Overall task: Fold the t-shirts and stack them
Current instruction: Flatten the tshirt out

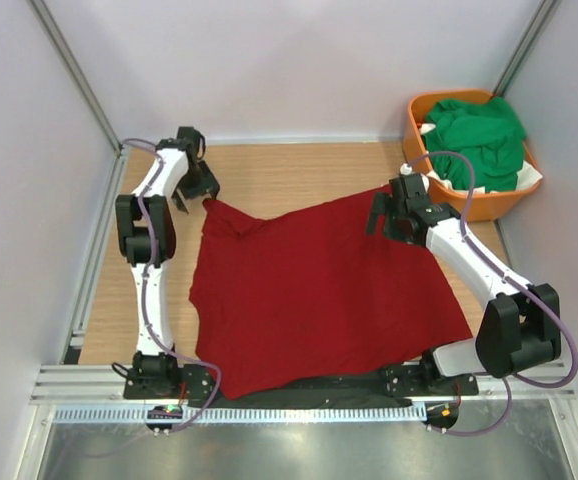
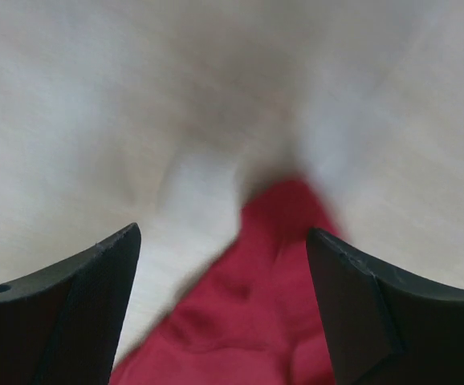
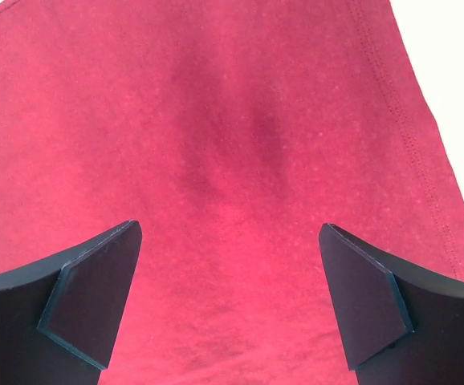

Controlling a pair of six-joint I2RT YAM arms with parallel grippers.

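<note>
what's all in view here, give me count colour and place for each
red t-shirt: one, dark red, spread over the table's middle
green t-shirts: number unclear, bright green, heaped in the basket
basket: one, orange, far right corner
table: one, light wood, beneath it all
left arm: one, white and black, jaws open by the red shirt's far left corner
right arm: one, white and black, jaws open over its far right edge

1. dark red t-shirt: fills most of the view, lying flat; stitched hem along its right side.
2. pale tabletop: strip at upper right.
3. right gripper: jaws spread wide over the cloth.
</note>
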